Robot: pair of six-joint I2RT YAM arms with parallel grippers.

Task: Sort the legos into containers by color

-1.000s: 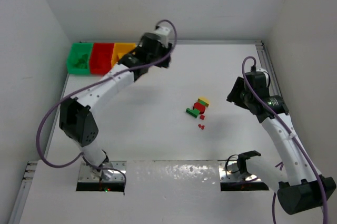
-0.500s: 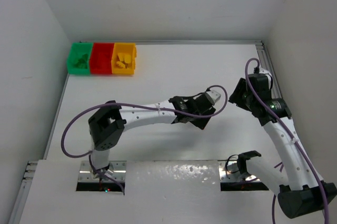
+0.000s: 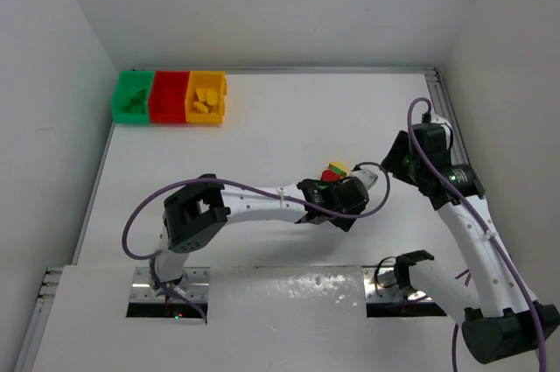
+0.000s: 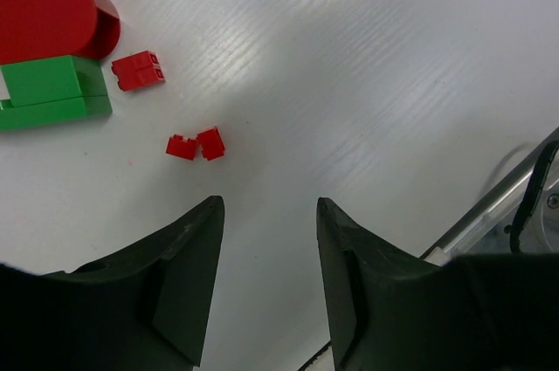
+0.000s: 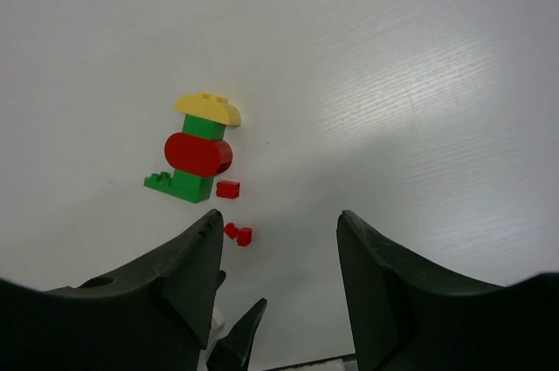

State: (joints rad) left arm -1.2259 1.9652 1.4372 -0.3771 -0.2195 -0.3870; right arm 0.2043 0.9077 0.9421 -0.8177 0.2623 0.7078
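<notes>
White worktop (image 3: 262, 127) fills every view. Open and empty, the left jaws hang low over it. Two tiny red bricks (image 4: 196, 145) lie side by side just ahead of the tips. A third red brick (image 4: 138, 71) lies farther ahead-left, beside a green piece (image 4: 44, 83) and a red piece (image 4: 44, 13). The right jaws, also open and empty, have the same legos (image 5: 198, 154) well ahead. Far from both sit the bins (image 3: 171, 97).

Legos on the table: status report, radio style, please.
Left gripper open, empty, by small red legos. Right gripper open, empty. Yellow-green-red cluster unsorted. Nothing blocking.
</notes>
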